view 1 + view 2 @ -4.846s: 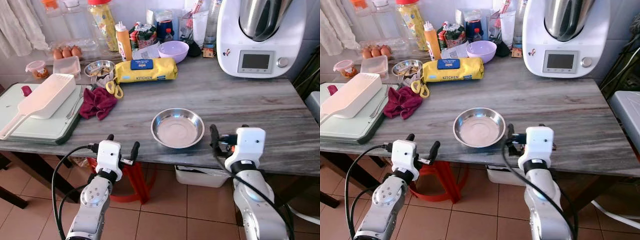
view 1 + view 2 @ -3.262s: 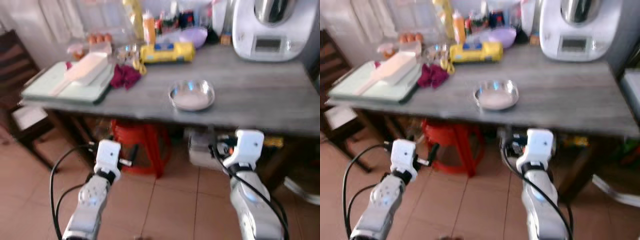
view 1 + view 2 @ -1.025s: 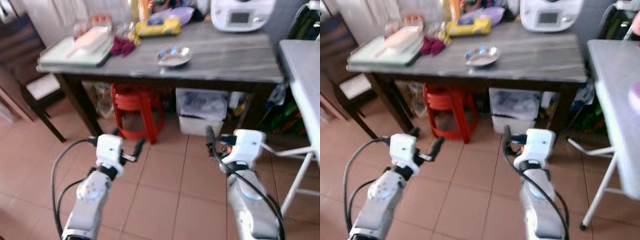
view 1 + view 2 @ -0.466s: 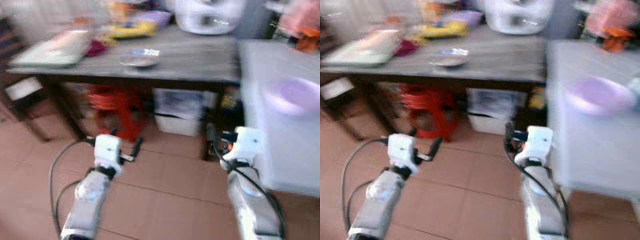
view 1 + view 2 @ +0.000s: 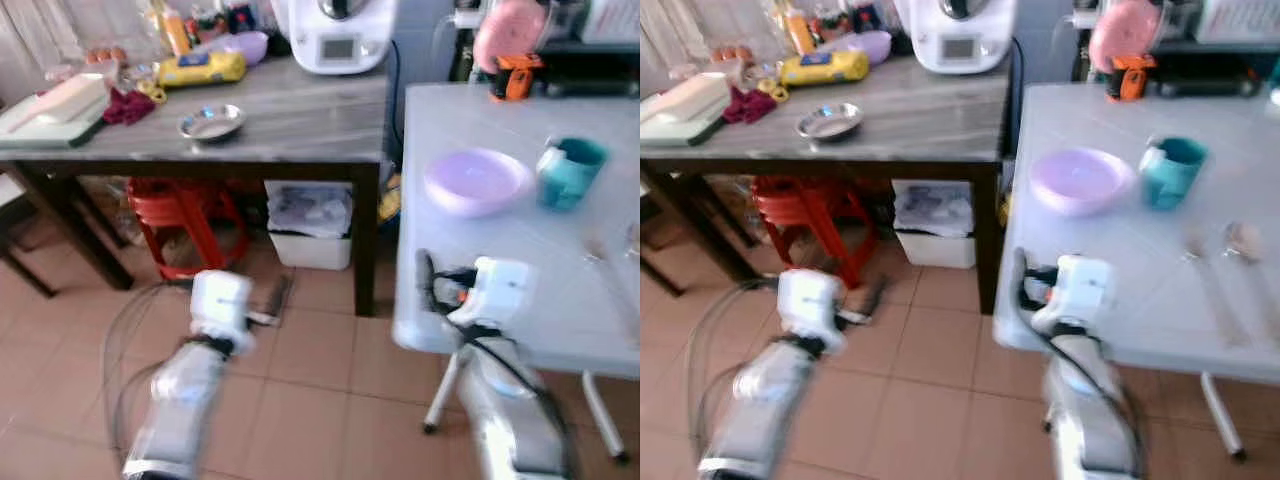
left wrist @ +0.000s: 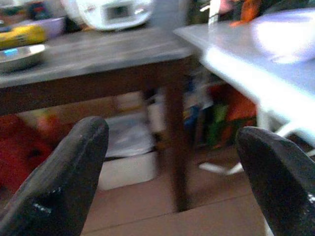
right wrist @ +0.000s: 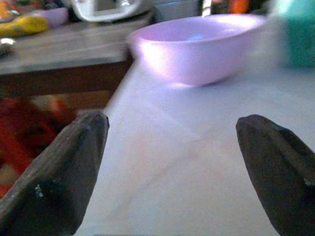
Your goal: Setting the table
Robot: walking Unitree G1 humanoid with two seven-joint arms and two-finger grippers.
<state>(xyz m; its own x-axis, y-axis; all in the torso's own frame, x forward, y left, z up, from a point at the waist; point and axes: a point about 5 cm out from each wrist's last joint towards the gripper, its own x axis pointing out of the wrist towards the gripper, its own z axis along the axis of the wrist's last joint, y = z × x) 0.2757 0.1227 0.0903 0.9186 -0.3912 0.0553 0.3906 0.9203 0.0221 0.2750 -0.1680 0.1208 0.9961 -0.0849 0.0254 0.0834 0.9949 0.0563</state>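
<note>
The white tabletop (image 5: 520, 250) is lying ahead and to the robot's right, beside the grey wooden tabletop (image 5: 300, 120). On the white one the purple bowl (image 5: 1080, 180) is sitting beside the teal mug (image 5: 1170, 170), straight ahead of the right hand (image 7: 172, 162), which is hovering at the near edge, wide open and empty. The left hand (image 6: 167, 167), equally open and empty, is hanging over the floor, farther away.

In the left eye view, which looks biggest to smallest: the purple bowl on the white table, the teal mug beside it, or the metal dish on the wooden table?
1. Purple bowl, clearly the widest.
2 and 3. Teal mug, then metal dish. The dish sits farther from the camera.
</note>
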